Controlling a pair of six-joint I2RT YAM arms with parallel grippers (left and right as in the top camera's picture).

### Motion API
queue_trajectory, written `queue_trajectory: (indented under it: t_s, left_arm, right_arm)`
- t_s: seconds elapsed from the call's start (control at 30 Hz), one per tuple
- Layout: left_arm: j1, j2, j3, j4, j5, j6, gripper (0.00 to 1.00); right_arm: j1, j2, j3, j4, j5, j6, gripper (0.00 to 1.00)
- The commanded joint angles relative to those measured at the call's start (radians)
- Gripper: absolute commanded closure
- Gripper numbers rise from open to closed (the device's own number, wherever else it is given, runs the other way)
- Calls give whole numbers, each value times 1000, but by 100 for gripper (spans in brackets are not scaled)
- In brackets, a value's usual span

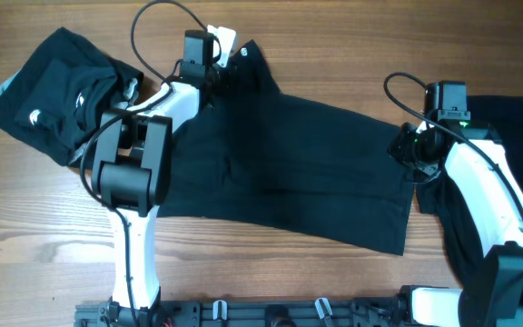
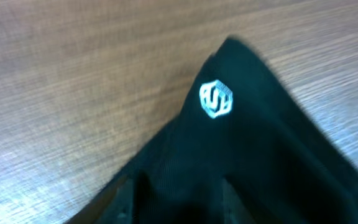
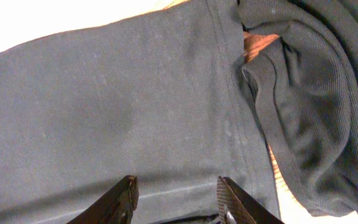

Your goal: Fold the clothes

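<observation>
One of the clothes, a black T-shirt [image 1: 316,173], lies spread across the middle of the table. Its far left corner carries a small white logo [image 2: 215,99]. My left gripper [image 1: 228,68] sits on that corner. In the left wrist view, the left gripper [image 2: 182,205] has dark fingers [image 2: 135,199] standing apart with black cloth between and under them, gripping nothing. My right gripper [image 1: 399,150] hovers at the shirt's right edge. In the right wrist view, the right gripper [image 3: 179,190] is open over flat cloth [image 3: 104,106], with a hem line running between its fingertips.
A bundle of black clothes [image 1: 48,100] lies at the far left. Another crumpled black garment [image 1: 516,127] lies at the right, under my right arm, and its folds [image 3: 309,93] touch the spread shirt's edge. Bare wooden table [image 1: 34,236] shows along the front left.
</observation>
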Motion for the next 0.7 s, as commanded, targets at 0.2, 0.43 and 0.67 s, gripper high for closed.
queue_trajectory:
  t_s: [0.2,0.43,0.67]
  left_arm:
    - [4,-69,2,-35,0,-26,96]
    - [3,-271,2,-310,0,-33,96]
    - [-11,-274,1,-657,1,-85,91]
  right_arm:
    - [-3,-11,0,-10,-20,-14,54]
    - [-3,-11,0,-16,-20,-14,54]
    - [-3,-11,0,-12,-20,-36,55]
